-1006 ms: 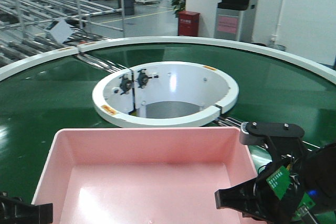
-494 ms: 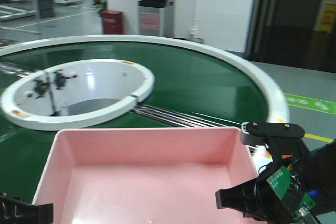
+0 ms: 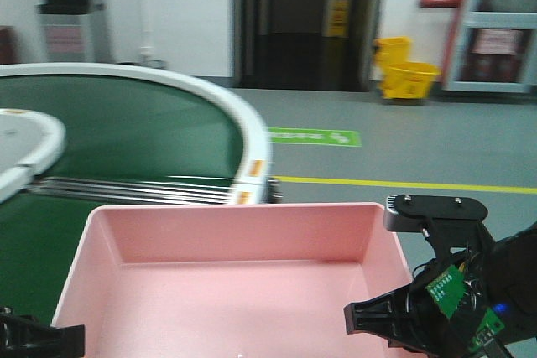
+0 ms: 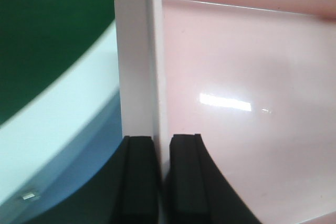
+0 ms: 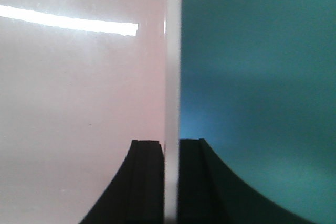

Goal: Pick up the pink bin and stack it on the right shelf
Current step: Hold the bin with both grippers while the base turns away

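The pink bin point(image 3: 235, 291) fills the lower middle of the front view, held up between both arms. My left gripper point(image 3: 67, 337) is shut on its left wall, and the left wrist view shows that gripper point(image 4: 161, 139) with one black pad on each side of the pale wall point(image 4: 137, 51). On the bin's right wall my right gripper point(image 3: 359, 319) is shut too. In the right wrist view this gripper point(image 5: 172, 141) pinches the thin rim point(image 5: 172, 51), with the glossy pink inside point(image 5: 79, 103) to the left. The right shelf is out of view.
A green conveyor point(image 3: 126, 132) with a white rim point(image 3: 245, 136) curves away at the left. Beyond it lies grey floor with a yellow line point(image 3: 403, 184) and a green marking point(image 3: 315, 137). A dark doorway point(image 3: 294, 23) and a yellow mop bucket point(image 3: 407, 64) stand at the back.
The whole scene has swung left: the conveyor and its white inner ring slid off to the left, and the doorway and yellow bucket came into view. Bin and grippers keep their places in the frame.
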